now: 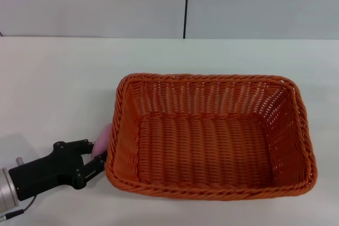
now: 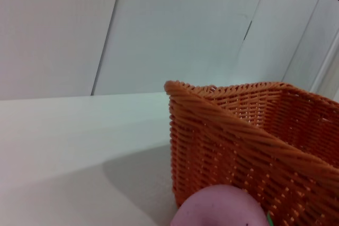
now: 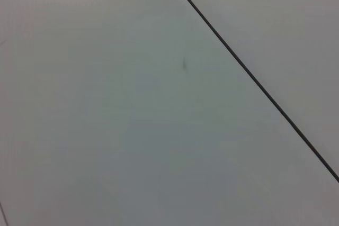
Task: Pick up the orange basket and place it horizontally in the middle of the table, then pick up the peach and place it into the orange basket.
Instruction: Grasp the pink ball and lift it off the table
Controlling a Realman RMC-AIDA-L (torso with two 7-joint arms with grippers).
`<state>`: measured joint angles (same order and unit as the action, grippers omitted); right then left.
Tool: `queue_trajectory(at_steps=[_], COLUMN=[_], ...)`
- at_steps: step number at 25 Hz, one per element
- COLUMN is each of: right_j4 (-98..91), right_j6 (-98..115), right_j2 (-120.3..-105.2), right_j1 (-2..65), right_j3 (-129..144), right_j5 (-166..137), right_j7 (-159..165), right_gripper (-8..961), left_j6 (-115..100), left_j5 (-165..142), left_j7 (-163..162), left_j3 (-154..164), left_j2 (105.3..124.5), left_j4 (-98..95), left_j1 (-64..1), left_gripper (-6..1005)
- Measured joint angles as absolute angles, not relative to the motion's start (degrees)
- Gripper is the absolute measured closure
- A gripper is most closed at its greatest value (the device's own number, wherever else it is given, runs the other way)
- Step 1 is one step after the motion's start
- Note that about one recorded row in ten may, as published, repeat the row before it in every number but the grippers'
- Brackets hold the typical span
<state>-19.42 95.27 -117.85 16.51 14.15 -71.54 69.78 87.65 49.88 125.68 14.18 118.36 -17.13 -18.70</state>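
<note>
The orange basket [image 1: 212, 136] stands upright and lengthwise across the middle of the white table [image 1: 58, 88], and nothing lies inside it. Against the outside of its left wall sits the pink peach [image 1: 102, 138], partly hidden by the rim. My left gripper [image 1: 97, 153] reaches in from the lower left, one black finger on each side of the peach and closing on it. The left wrist view has the peach [image 2: 220, 207] very close, with the basket's corner [image 2: 233, 141] right behind it. My right gripper is out of view.
A pale wall with a dark vertical seam [image 1: 186, 3] runs behind the table's far edge. The right wrist view holds only a plain pale surface crossed by a dark line [image 3: 249, 72]. Bare tabletop lies left of and behind the basket.
</note>
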Motion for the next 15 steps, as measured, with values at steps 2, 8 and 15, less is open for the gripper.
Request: queue_trajectory(at_steps=[2,8,15], right_j4=[-19.4,-19.4,-19.4], right_j6=[95.3,95.3,95.6], right_j2=[-117.85,-117.86,-117.86], right_j1=[16.5,16.5,16.4], right_j3=[14.1,14.1,14.1], right_j5=[-71.5,-71.5,-71.5], right_j7=[69.8,69.8,69.9], right_gripper=[445,445,445], left_j6=[88.0,88.2,89.5], left_j5=[50.0,50.1,50.1], left_j7=[125.7,125.7,125.7], left_j3=[14.0,13.5,1.8], left_j2=[118.34,118.26,117.97], left_j4=[-17.1,-17.1,-17.1], left_j1=[-18.6,-18.5,-17.5], left_gripper=[684,732,778])
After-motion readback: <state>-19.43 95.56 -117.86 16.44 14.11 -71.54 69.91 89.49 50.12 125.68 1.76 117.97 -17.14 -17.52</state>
